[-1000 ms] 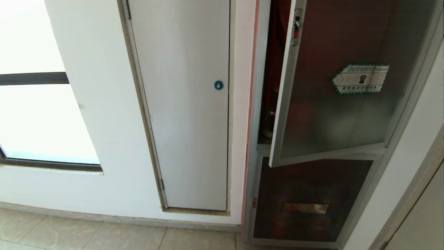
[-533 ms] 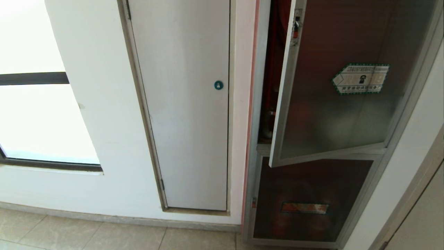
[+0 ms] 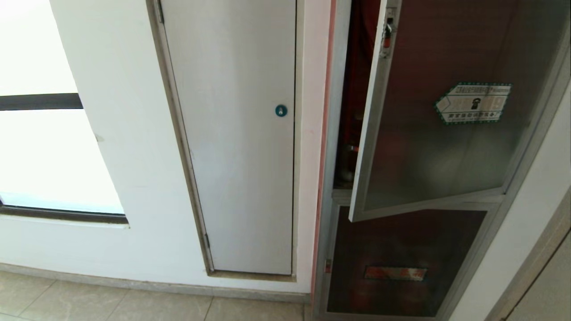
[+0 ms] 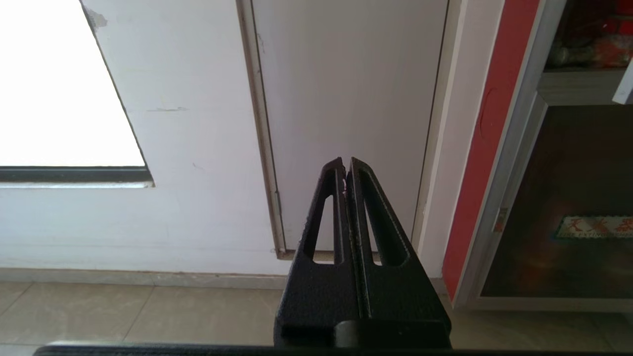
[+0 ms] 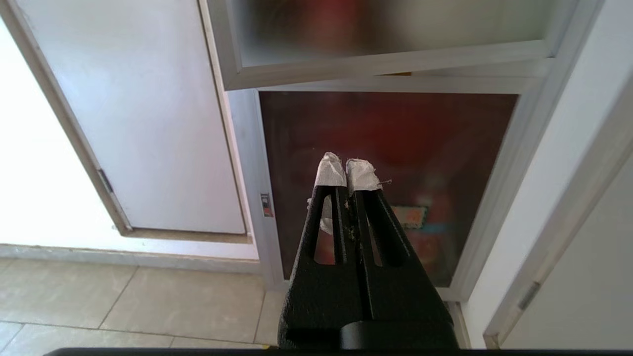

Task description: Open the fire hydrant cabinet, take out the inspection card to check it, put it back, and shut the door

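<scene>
Ahead of the right gripper (image 5: 345,170), whose white-wrapped fingertips (image 5: 330,170) are pressed together on nothing, the lower dark panel (image 5: 385,163) of the fire hydrant cabinet (image 3: 332,133) is faced, with its orange label (image 5: 408,216) seen just past the tips. Above that gripper the door (image 3: 441,129) is seen swung partly open, its aluminium bottom rail hanging over the lower panel's top edge; a green-bordered hexagonal sticker (image 3: 473,103) is carried on its dark glass and a small latch with a red tab (image 3: 387,31) on its free edge. Through the gap beside that free edge, red shapes inside the cabinet can be made out, though no inspection card can be told there. Ahead of the left gripper (image 4: 345,164), with black fingers likewise closed together and empty, a plain white door (image 4: 346,99) is faced, well apart from the cabinet, which lies off to that gripper's right past a red strip (image 4: 487,138). A blue round lock (image 3: 281,110) is set in the white door, and beige floor tiles (image 5: 148,306) lie below both grippers
</scene>
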Tool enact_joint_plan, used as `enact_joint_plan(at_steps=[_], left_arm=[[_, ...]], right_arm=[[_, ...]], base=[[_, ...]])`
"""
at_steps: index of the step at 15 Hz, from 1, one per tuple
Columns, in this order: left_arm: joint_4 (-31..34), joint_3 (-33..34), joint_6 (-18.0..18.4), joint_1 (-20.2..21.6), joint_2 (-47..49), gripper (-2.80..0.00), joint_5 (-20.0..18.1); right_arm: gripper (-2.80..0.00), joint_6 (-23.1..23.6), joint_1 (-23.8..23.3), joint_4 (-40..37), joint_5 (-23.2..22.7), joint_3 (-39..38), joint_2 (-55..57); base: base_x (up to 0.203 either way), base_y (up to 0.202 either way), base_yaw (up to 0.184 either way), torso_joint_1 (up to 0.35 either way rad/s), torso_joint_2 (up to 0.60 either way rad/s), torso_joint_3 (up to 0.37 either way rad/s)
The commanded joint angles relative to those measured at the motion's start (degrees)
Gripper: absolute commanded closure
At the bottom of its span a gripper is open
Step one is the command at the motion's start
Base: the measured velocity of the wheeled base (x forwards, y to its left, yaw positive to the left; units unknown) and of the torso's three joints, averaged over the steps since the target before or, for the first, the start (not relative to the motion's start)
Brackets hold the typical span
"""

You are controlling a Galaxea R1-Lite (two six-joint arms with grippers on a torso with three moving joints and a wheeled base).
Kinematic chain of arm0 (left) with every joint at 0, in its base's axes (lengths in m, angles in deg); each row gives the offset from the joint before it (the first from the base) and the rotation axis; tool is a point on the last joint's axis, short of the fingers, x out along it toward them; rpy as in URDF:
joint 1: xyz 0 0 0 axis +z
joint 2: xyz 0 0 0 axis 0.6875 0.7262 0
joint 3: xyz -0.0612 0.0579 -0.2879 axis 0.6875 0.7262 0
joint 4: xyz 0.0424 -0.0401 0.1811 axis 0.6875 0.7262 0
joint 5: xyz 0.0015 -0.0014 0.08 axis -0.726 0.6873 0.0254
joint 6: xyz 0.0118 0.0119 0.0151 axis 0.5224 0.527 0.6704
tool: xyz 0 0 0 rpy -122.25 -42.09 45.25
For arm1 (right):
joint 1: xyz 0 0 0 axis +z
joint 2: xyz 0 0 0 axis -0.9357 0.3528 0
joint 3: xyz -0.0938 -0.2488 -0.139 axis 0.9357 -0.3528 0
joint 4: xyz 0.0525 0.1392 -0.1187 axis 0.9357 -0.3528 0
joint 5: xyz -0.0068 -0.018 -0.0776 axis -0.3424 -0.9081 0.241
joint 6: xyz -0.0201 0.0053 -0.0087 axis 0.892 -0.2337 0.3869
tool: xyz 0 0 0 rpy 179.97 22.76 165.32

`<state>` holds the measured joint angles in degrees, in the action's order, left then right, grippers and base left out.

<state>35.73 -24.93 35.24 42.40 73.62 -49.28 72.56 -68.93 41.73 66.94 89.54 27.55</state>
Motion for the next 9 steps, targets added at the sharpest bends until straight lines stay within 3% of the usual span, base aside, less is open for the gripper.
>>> enact_joint_plan(at_steps=[1,9], left_arm=[[-0.1,1.6,0.0,0.0,0.1,0.0,0.0],[-0.1,1.6,0.0,0.0,0.0,0.0,0.0]], right_arm=[[0.0,0.0,0.0,0.0,0.0,0.0,0.0],[0.0,0.0,0.0,0.0,0.0,0.0,0.0]], base=[[0.204,0.0,-0.002,0.015,0.01,0.0],[0.195,0.0,0.001,0.002,0.0,0.001]])
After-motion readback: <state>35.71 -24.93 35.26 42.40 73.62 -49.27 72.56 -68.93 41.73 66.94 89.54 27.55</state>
